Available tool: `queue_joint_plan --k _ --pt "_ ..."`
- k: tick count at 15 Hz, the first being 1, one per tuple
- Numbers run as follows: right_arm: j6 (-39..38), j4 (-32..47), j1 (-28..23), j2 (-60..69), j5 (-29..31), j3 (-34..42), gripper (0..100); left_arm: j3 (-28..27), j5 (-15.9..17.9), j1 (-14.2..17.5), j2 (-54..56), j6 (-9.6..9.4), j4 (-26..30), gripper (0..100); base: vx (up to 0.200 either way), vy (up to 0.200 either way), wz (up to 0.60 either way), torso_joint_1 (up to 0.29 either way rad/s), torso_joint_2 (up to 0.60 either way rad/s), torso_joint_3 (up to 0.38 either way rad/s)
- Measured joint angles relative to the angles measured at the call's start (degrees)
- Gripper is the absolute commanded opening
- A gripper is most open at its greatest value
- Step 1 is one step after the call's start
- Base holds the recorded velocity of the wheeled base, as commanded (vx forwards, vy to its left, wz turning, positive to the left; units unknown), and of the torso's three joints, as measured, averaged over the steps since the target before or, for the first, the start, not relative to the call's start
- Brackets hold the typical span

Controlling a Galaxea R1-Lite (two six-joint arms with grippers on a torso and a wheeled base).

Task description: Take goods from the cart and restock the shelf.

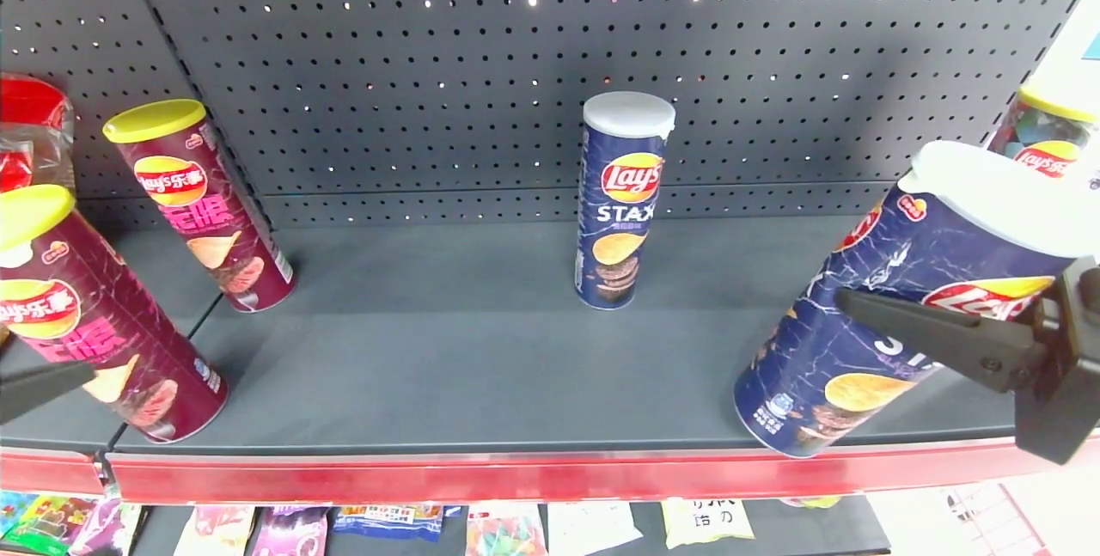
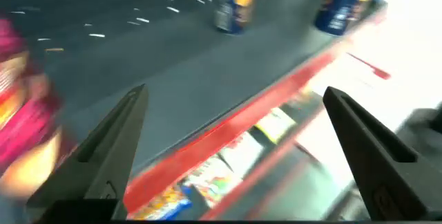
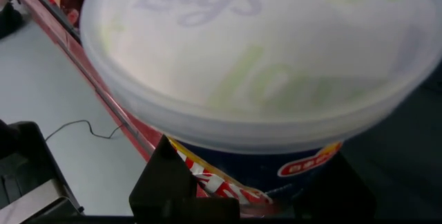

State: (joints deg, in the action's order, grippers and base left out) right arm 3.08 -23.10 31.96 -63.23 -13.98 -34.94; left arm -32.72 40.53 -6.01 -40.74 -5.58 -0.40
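Note:
My right gripper [image 1: 937, 328] is shut on a blue chips can with a white lid [image 1: 885, 307]. The can leans right, and its base is close to the red front lip [image 1: 516, 474] of the grey shelf [image 1: 447, 367]; I cannot tell whether it touches. The can's lid [image 3: 262, 51] looms over the right gripper [image 3: 255, 193]. A matching blue can [image 1: 617, 204] stands upright mid-shelf near the back. At the far left my left gripper [image 2: 235, 92] is open and holds nothing, hovering at the shelf's front edge beside a maroon can [image 2: 21, 120].
Two maroon cans with yellow lids [image 1: 206, 204] [image 1: 90, 324] stand on the shelf's left side. A yellow-lidded can [image 1: 1044, 135] stands behind the held one. A pegboard wall [image 1: 516, 66] backs the shelf. Snack bags [image 1: 387, 526] lie on the shelf below.

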Motion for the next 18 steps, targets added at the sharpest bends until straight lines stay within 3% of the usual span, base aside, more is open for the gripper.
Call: queue_joint_plan --k 3,5,9,14,18 --pt "-0.02 -0.02 0.0 -0.57 0.06 0.21 0 -8.73 3.25 -7.88 -15.84 -1.89 -1.07 100 0.0 0.0 0.0 0.0 0.0 0.0" --pt "-0.02 -0.02 0.0 -0.88 0.22 0.18 0 -13.78 3.97 -11.26 -25.82 -3.33 -4.63 100 0.0 0.0 0.0 0.0 0.0 0.0" --pt "-0.13 -0.11 -0.27 -1.04 0.33 -0.26 0 -25.84 4.44 -15.37 -43.41 -5.88 -10.79 100 0.0 0.0 0.0 0.0 0.0 0.0" --pt "-0.29 -0.07 -0.79 -0.85 0.35 -0.15 0 -40.09 3.08 -18.37 -57.11 -6.34 -11.31 100 0.0 0.0 0.0 0.0 0.0 0.0" --pt "-0.3 -0.07 -1.29 -0.74 0.35 -0.15 0 -47.02 2.55 -20.2 -64.07 -6.35 -11.3 100 0.0 0.0 0.0 0.0 0.0 0.0"
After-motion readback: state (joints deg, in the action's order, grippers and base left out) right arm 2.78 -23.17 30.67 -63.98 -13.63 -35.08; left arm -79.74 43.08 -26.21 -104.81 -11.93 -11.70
